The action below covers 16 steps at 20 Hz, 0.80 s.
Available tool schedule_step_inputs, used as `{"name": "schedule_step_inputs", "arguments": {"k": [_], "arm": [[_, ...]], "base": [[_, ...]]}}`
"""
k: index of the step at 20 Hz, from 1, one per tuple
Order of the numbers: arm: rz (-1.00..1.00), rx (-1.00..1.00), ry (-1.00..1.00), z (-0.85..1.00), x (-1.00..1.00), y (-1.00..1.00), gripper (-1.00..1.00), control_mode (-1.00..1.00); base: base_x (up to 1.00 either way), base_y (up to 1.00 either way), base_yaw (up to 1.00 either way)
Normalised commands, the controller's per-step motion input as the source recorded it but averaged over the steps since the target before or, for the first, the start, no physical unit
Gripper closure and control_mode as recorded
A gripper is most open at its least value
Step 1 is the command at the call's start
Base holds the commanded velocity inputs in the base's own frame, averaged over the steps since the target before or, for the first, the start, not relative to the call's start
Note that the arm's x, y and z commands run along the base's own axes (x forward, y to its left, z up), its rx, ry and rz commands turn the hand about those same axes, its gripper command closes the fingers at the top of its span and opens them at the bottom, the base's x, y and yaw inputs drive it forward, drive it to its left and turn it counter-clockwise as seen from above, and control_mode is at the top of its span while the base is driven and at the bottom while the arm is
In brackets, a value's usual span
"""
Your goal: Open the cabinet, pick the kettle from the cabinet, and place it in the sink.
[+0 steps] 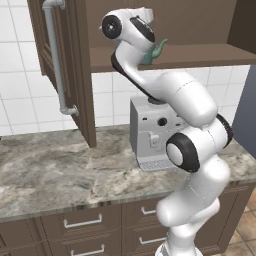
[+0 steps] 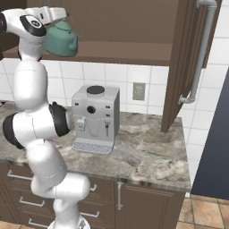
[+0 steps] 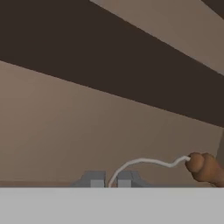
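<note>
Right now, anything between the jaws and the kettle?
Nothing visible. The gripper is shut on the kettle's thin wire handle, inside the open cabinet. The coffee machine stands on the counter below.

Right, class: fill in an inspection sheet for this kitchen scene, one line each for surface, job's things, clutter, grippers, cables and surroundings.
Surface: grey marbled counter, bare beside the machine.
Job's things: cabinet door open; teal kettle at the shelf's front edge.
Clutter: grey coffee machine on the counter.
Grippers: gripper up at the shelf, fingers shut on the kettle's thin handle.
Cables: nothing seen.
Surroundings: white tiled wall, wall socket, brown drawers below.
</note>
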Motion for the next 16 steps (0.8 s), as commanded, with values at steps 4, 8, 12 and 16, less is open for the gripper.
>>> {"name": "schedule_step_inputs", "arguments": {"k": [4, 8, 12, 16], "arm": [[-0.15, 0.08, -0.14, 0.00, -0.67, -0.09, 1.00, -1.00], [-0.12, 0.12, -0.11, 0.05, -0.69, -0.12, 1.00, -1.00], [-0.10, 0.14, -0.10, 0.08, -0.70, -0.14, 1.00, -1.00], [-0.08, 0.13, -0.09, 0.08, -0.69, -0.16, 1.00, -1.00]], "base": [[0.00, 0.00, 0.00], [0.00, 0.00, 0.00], [0.00, 0.00, 0.00], [0.00, 0.00, 0.00]]}}
